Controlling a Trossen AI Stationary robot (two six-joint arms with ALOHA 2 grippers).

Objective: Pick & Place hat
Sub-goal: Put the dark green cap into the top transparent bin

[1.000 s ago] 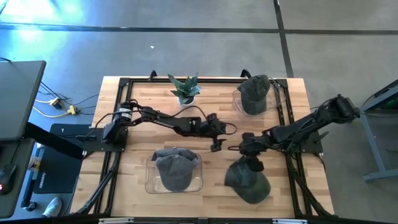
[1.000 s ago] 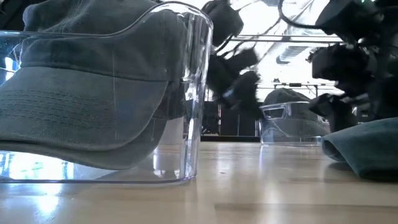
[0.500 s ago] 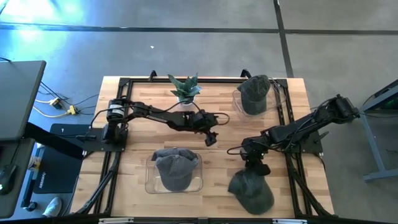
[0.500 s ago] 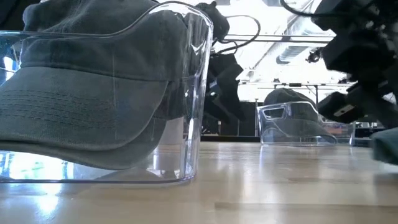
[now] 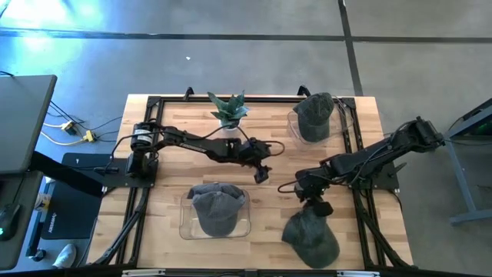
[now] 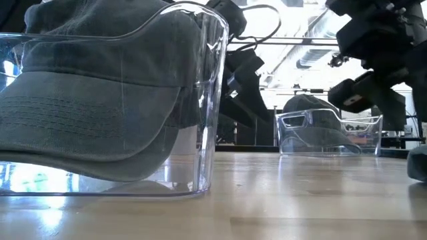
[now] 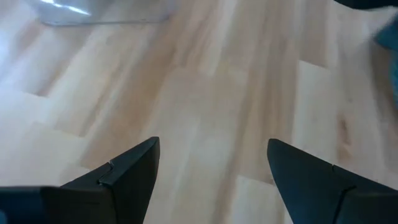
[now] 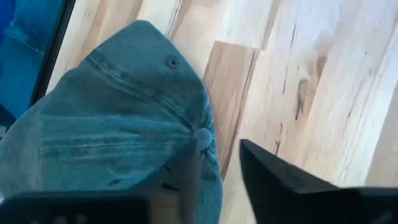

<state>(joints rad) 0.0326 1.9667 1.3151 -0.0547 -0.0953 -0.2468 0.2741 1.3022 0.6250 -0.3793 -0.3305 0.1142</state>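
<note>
Overhead, the right gripper (image 5: pixel 317 205) sits at about 4 o'clock from the table's middle, just above the loose hat (image 5: pixel 310 235), which lies on the bare wood near the table's front right edge. The right wrist view shows its two dark fingers (image 8: pixel 273 174) a little apart, one against the hat's crown (image 8: pixel 118 137) by the top button and the other over bare wood, so the hat looks released rather than pinched. From that gripper the right arm runs back toward 2 o'clock to its base at the table's right side

The left gripper (image 5: pixel 260 173) hovers close to the table's centre, with its arm stretching away toward 9 o'clock to the base on the left edge. Its wrist view shows the fingers (image 7: pixel 134 168) spread wide with only plain wooden boards (image 7: pixel 205 106) between them, holding nothing

Farther out, at 7 o'clock from the centre, a clear bin (image 5: pixel 187 228) holds a second grey cap (image 5: pixel 217 209); the low view shows it close up, brim against the transparent wall (image 6: pixel 203 107). At 1 o'clock another clear bin (image 5: pixel 293 125) carries a third cap (image 5: pixel 314 114). A small potted plant (image 5: pixel 228 110) stands at 12 o'clock near the far edge of the table (image 5: pixel 173 165)
</note>
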